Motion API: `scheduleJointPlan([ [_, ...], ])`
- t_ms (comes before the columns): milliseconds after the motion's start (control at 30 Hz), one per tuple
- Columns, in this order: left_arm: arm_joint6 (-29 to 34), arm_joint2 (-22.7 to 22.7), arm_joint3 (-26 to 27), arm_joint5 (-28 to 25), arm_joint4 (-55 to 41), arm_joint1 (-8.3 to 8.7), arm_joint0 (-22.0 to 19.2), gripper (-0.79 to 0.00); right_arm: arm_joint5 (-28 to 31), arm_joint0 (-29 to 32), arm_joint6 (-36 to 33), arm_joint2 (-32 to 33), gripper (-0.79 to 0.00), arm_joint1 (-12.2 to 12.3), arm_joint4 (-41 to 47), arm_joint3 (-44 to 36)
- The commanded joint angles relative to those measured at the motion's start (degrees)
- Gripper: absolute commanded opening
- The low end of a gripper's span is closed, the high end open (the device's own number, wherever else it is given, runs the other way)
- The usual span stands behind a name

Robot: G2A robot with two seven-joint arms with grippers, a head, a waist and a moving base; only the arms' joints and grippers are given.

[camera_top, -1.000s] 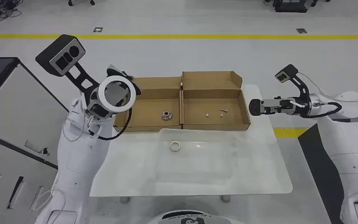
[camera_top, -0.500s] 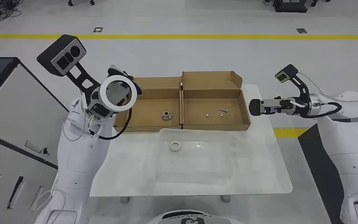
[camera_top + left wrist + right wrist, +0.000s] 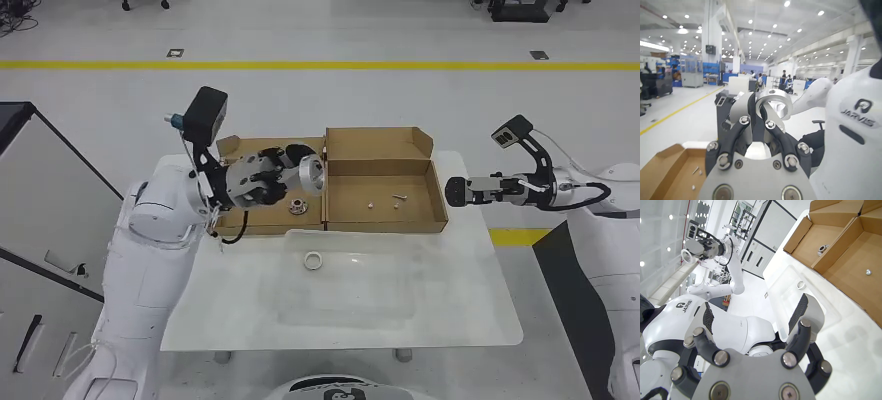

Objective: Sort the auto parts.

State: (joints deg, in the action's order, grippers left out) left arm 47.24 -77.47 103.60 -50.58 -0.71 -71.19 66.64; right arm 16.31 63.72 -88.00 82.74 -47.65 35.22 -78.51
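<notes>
The metal ring (image 3: 781, 95) is held off the bench (image 3: 450, 300), in the air above the left box (image 3: 262, 190) and close to the wall that box shares with the right box (image 3: 385, 185). The left gripper (image 3: 757, 110) has it pinched by its band: one of the fingers (image 3: 752, 108) presses on the outside and the other goes through the ring's opening. A small threaded hole shows on the ring's rim.

Both cardboard boxes stand side by side, touching, along the far edge of the bench. A small flanged metal part (image 3: 297, 207) lies on the floor of the left box, near the shared wall. Three little metal parts lie apart from each other in the middle of the right box.

Just in front of the boxes, toward the near edge, a clear tray (image 3: 380, 300) rests on the bench. A white ring (image 3: 314, 261) lies in the tray's far left corner.

The right gripper (image 3: 754, 308) hangs beyond the right edge of the bench, level with the right box's outer wall. Its ribbed fingers (image 3: 800, 311) are spread wide with nothing between them.
</notes>
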Motion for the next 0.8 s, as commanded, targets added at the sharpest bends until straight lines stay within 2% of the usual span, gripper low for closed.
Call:
scheduleJointPlan([
  [0,0.3,0.8,-0.7,1.0,5.5,0.07,-0.1,-0.785,0.0,0.0,0.0,0.0,0.000,0.0,0.0,0.0],
  [233,1.8,2.6,-3.3,3.9,15.5,0.53,-2.1,-0.785,0.0,0.0,0.0,0.0,0.000,0.0,0.0,0.0],
  [433,6.2,3.6,-5.4,6.5,24.5,1.25,-5.2,-0.785,0.0,0.0,0.0,0.0,0.000,0.0,0.0,0.0],
  [633,13.2,6.2,-10.4,8.3,27.9,1.86,-10.8,-0.785,0.0,0.0,0.0,0.0,0.000,0.0,0.0,0.0],
  [767,15.0,8.8,-15.2,9.0,30.8,1.83,-15.6,-0.785,0.0,0.0,0.0,0.0,0.000,0.0,0.0,0.0],
])
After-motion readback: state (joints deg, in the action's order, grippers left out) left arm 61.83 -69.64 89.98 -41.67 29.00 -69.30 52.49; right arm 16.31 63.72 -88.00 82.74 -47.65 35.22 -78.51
